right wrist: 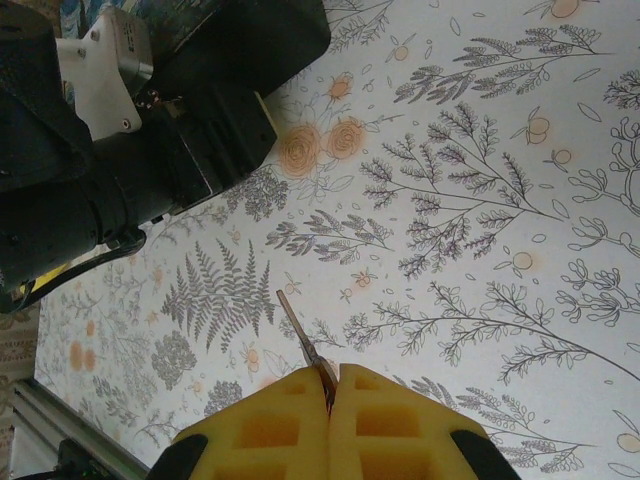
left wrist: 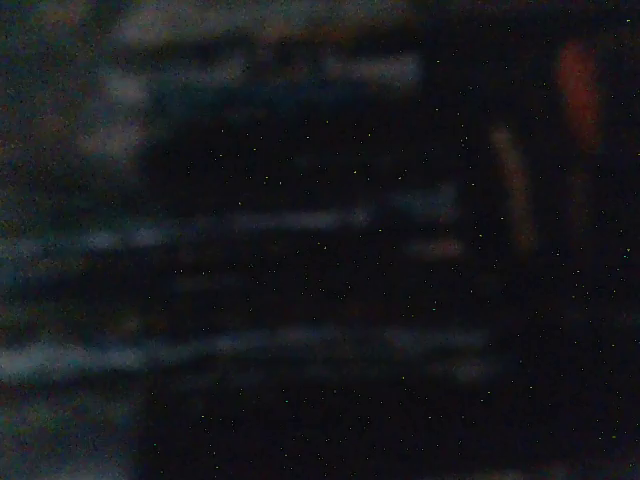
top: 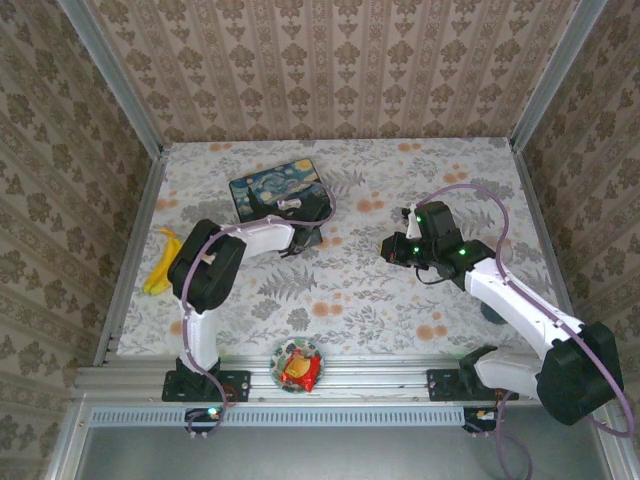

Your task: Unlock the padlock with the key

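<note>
A: Top view first. Noted left gripper (top: 306, 240) low at the table (top: 400, 190), just beside the near edge of the painted tin box (top: 262, 190). Cannot tell whether spread or closed, with the tips hidden under the wrist. Noted right gripper (top: 396, 248) well apart from it, pointing its way. Also a banana (top: 160, 262) at the left edge and a plate (top: 298, 366) with a red packet near the bases.

B: And the padlock?

A: Too small to pick out. Probably at the left tips by the tin, but only a guess.

B: Left wrist view?

A: Dark and smeared. No help on the lock or the jaw state.

B: Right wrist?

A: Yellow foam fingers (right wrist: 270, 430) pinched tight on the key (right wrist: 300, 325). Thin blade out ahead, tilted toward the left arm's dark wrist.

B: Risks from here?

A: Held only at the key's end, so likely to pivot or slip in the soft foam on contact. No sight of the keyhole, so probably misaligned on entry. Could shove the lock aside, or out of any left hold, if pushed off-axis. Could also knock wrist against wrist on a close approach.
</note>
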Controlling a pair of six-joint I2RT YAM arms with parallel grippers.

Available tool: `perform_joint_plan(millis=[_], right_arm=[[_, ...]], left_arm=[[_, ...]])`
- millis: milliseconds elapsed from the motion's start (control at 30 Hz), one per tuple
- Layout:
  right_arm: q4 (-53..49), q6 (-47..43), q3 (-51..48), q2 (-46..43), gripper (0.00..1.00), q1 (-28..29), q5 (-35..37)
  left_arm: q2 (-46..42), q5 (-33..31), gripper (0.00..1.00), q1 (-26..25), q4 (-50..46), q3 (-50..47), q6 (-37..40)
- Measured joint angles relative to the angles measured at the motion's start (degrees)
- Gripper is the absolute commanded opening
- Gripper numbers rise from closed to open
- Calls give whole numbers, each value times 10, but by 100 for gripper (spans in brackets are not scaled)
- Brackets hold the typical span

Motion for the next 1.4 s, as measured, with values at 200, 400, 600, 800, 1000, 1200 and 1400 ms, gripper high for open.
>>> perform_joint_plan(millis=[200, 400, 600, 800, 1000, 1200, 1400], right_arm=[[11, 0, 0, 3, 0, -2, -1], [16, 0, 0, 7, 0, -4, -2], [16, 0, 0, 9, 0, -4, -3], [16, 0, 0, 9, 0, -4, -2], [16, 0, 0, 9, 0, -4, -3], [16, 0, 0, 9, 0, -4, -2], [16, 0, 0, 8, 0, -4, -2]], left_arm=[[0, -5, 63, 0, -2, -4, 2], [-9, -8, 60, -1, 7, -19, 2], [-20, -7, 57, -9, -3, -28, -3], [-46, -8, 55, -18, -15, -62, -21], [-46, -9, 55, -18, -16, -58, -21], [-24, -8, 55, -15, -15, -24, -8], [-17, -8, 47, -6, -13, -18, -2]])
